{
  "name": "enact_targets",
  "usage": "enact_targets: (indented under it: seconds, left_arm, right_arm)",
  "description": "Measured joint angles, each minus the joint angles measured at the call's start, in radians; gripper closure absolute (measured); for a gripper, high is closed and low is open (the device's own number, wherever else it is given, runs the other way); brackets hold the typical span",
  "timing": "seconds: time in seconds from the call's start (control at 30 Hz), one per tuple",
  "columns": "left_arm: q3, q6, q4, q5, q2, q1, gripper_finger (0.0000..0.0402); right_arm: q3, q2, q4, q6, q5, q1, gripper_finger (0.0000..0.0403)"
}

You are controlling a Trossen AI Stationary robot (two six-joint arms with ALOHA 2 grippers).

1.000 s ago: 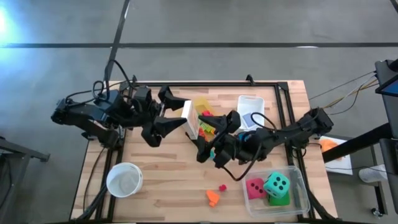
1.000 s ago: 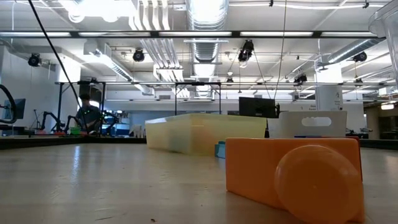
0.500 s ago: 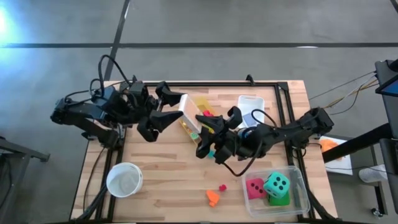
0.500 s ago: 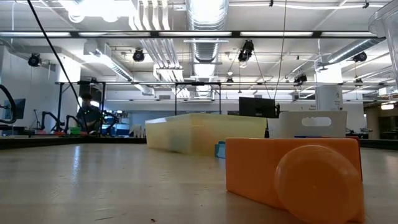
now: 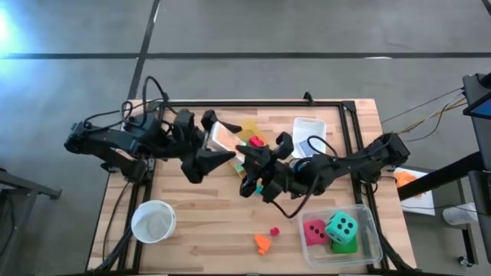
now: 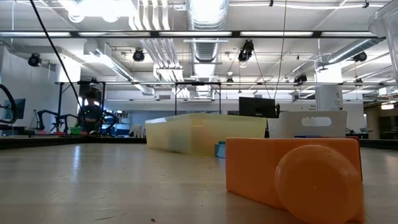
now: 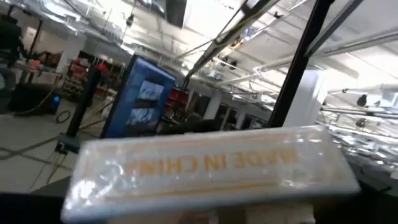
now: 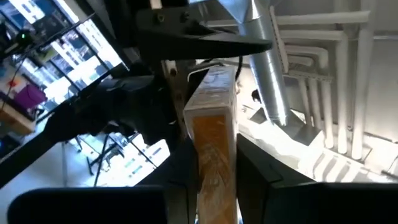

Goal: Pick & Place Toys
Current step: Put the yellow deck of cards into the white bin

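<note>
above the table's [image 5: 192, 238] middle the right pincer clenches a white box; the left [image 5: 217, 142] pincer is wide open.

A large robotics lab or industrial workshop. Across the wooden tabletop [image 6: 93, 186], at the left of the low view, a person [image 6: 91, 112] sits at benches cluttered with equipment. Exposed ducts [image 6: 205, 18], pipes and strip lights run across the top of the frame. Seen from above, a bare grey concrete floor [image 5: 307, 31] surrounds the rig.
</note>
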Motion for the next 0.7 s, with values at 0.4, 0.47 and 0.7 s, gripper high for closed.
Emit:
enact_targets:
  seconds: [0.4, 0.47, 0.7]
  left_arm:
    - [0.006, 0.172, -0.177, -0.022, -0.086, 0.001, 0.0051]
    - [0.006, 0.175, -0.238, -0.047, -0.113, 0.001, 0.0051]
    - [0.006, 0.195, -0.416, -0.145, -0.2, -0.001, 0.0051]
  right_arm:
    - [0.001, -0.004, -0.053, 0.077, 0.129, 0.02, 0.0339]
    - [0.001, -0.004, -0.076, 0.078, 0.197, 0.031, 0.0339]
    - [0.045, -0.01, -0.215, 0.092, 0.521, 0.048, 0.0339]
